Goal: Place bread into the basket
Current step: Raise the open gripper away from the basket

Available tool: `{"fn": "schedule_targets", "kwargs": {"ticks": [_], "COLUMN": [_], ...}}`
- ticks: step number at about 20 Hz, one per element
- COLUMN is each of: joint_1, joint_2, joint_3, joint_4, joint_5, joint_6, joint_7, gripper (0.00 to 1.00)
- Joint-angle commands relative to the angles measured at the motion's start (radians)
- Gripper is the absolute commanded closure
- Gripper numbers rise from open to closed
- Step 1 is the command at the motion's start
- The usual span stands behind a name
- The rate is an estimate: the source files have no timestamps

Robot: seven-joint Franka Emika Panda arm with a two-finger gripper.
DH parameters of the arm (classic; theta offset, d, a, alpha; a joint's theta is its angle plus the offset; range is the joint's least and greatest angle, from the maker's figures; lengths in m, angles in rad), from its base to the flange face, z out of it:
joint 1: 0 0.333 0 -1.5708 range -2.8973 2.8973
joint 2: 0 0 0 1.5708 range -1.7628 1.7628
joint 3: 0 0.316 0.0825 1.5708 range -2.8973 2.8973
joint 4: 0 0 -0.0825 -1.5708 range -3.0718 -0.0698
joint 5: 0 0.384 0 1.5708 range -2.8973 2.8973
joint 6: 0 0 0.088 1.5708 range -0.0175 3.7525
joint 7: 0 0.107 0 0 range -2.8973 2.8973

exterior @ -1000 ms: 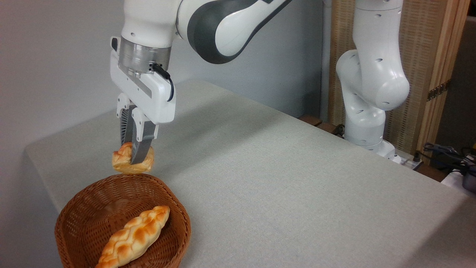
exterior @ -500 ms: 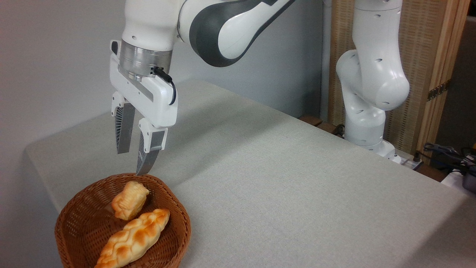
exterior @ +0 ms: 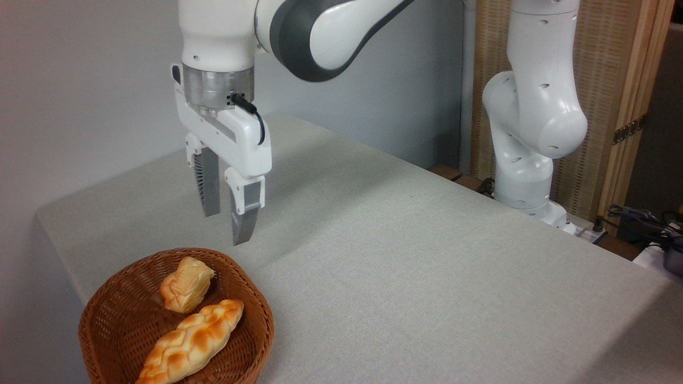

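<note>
The small chunky golden bread (exterior: 186, 284) lies inside the round brown wicker basket (exterior: 114, 301) at the lower left, leaning against a long braided loaf (exterior: 193, 340) in the same basket. My gripper (exterior: 226, 228) hangs open above the table, up and to the right of the basket's far rim, with nothing between its grey ribbed fingers (exterior: 209, 188). It touches neither the bread nor the basket.
The grey cloth-covered table (exterior: 405, 256) stretches to the right of the basket. The arm's white base (exterior: 525, 160) stands at the table's far right edge, in front of a wooden slatted screen (exterior: 619, 96). Cables lie at the far right (exterior: 640, 218).
One second ago the gripper held the bread above the basket's far rim. It opened, the bread dropped into the basket, and the open gripper has since moved right and slightly down.
</note>
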Motion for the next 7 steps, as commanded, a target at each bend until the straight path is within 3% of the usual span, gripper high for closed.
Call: {"fn": "schedule_targets", "kwargs": {"ticks": [1,7], "joint_1": [-0.007,-0.002], "joint_2": [-0.016,-0.026], "joint_3": [0.003,0.014], "joint_4": [0.041,0.042], "joint_5": [0.034,0.031], "joint_6": [-0.129,-0.173], "joint_7": [-0.054,-0.095], "gripper": [0.00,0.00]}}
